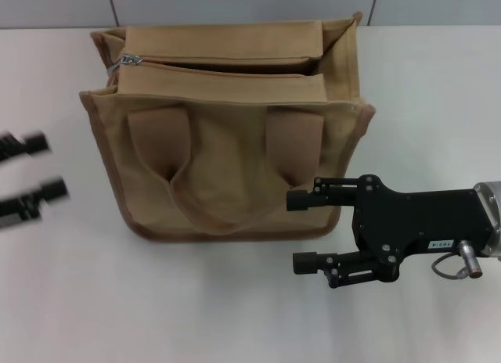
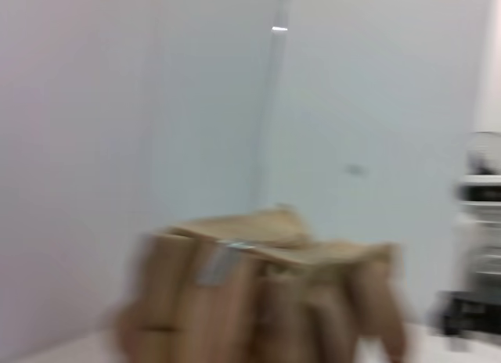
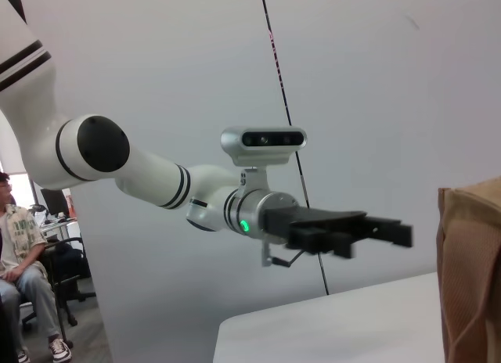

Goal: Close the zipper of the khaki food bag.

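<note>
Your right gripper (image 1: 304, 231) sits at about four o'clock on the white table (image 1: 235, 308), its two black fingers spread wide apart and pointing toward nine o'clock, holding nothing. The upper fingertip overlaps the lower right corner of the boxy khaki canvas food bag (image 1: 227, 167); you cannot tell whether it touches. Your left gripper (image 1: 33, 169) hovers at nine o'clock, clear of the bag, its fingers also parted and empty; the right wrist view shows it (image 3: 387, 232) reaching level toward the bag's side (image 3: 470, 269).

The bag stands in the table's middle, one wide loop handle (image 1: 223, 163) draped down the near face. The tan zipper (image 1: 219, 60) runs along the top from nine to three o'clock, its small silver slider (image 1: 131, 62) parked at the nine o'clock end. The flaps gape toward three o'clock; the dark interior shows no contents you can make out.
</note>
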You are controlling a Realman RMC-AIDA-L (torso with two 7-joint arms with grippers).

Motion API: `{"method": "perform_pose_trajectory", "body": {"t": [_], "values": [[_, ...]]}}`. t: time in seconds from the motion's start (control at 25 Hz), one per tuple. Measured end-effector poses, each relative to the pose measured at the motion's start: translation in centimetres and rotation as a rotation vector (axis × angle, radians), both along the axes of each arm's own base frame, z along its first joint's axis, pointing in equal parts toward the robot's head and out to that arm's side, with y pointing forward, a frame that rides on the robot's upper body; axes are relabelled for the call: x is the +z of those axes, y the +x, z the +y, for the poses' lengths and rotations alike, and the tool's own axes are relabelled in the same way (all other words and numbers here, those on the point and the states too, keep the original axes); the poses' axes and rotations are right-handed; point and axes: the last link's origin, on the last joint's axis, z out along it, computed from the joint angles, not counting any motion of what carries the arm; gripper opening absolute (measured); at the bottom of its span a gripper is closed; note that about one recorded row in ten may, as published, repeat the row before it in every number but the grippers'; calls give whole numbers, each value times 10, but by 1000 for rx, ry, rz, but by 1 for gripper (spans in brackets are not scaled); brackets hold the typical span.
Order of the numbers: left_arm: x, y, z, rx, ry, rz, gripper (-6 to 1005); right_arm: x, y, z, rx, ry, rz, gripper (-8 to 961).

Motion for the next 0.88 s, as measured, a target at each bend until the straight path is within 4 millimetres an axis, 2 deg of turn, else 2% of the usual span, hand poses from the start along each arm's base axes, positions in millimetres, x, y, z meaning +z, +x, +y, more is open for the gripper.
{"method": "perform_pose_trajectory", "body": {"t": [0.12,0.28,0.64,0.88], "values": [[13,-11,17,81,109,55,740,1,-1,1,4,3,-2,775],[14,-13,29,102,134,95,733,1,-1,2,7,6,-3,774],[4,-1,44,69,115,105,715,2,1,1,-2,12,2,774],[-17,16,64,36,115,111,704,2,1,1,1,19,3,774]]}}
